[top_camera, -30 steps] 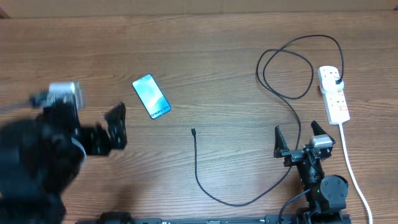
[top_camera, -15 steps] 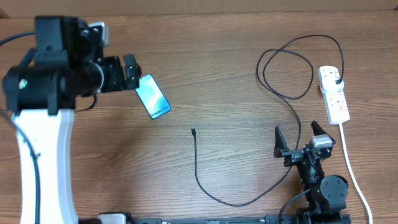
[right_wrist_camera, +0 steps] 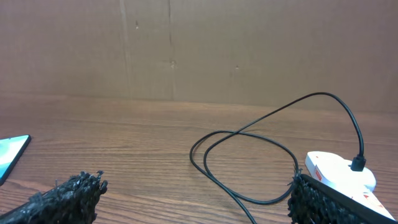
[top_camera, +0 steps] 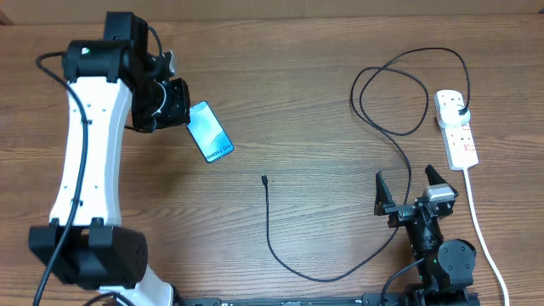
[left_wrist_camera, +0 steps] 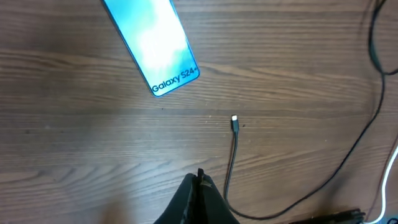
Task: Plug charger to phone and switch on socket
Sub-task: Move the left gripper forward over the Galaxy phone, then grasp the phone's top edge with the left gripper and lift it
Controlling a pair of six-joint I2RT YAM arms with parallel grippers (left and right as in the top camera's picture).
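Left jaws closed together, empty; phone (left_wrist_camera: 158,43) ahead of them, far end cut off. Right jaws spread wide, empty; socket (right_wrist_camera: 333,167) partly hidden behind one jaw

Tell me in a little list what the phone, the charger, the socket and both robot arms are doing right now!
phone: flat on the table, screen up, nothing plugged in
charger: plug in the socket's far end; tip lying loose, apart from the phone
socket: white strip on the right; switches too small to read
left end effector: shut, empty, by the phone's upper end
right end effector: open, empty, near the socket
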